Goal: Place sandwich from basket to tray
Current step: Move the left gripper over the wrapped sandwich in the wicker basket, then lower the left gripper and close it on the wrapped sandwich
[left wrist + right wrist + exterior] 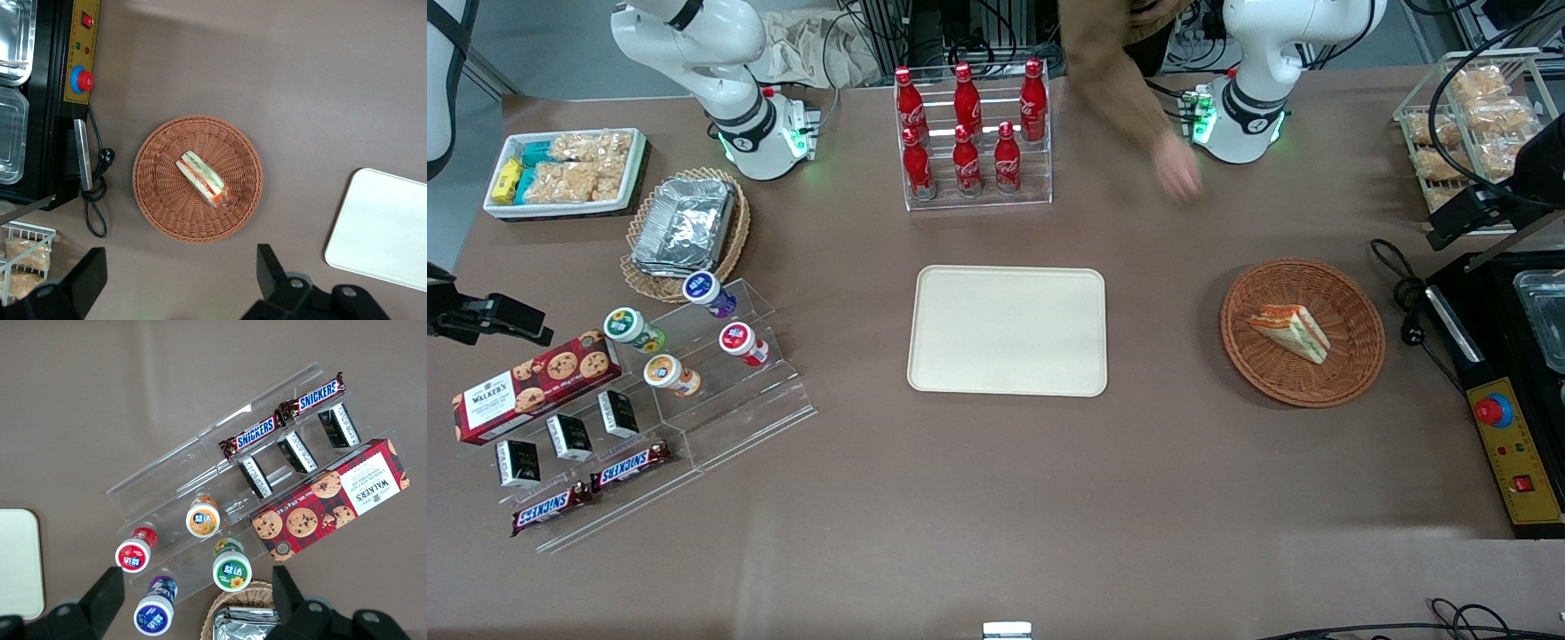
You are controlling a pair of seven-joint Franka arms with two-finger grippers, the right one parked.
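The sandwich (1289, 332) (203, 179), a white wedge with orange and green layers, lies on its side in the round reddish-brown basket (1263, 373) (167, 200). The cream tray (1007, 331) (387, 233) sits bare at the table's middle, beside the basket toward the parked arm's end. My gripper (1463, 218) (180, 277) hangs high over the working arm's end of the table, a little farther from the front camera than the basket. It is open wide, with only bare table between its black fingers (270, 270), and it touches nothing.
A black machine with a red button (1494, 409) and a coiled cable (1400, 293) stand beside the basket. A wire rack of snacks (1467, 116) is nearby. A person's hand (1178, 173) reaches over the table near the cola bottle rack (972, 133). Snack displays (694, 356) fill the parked arm's end.
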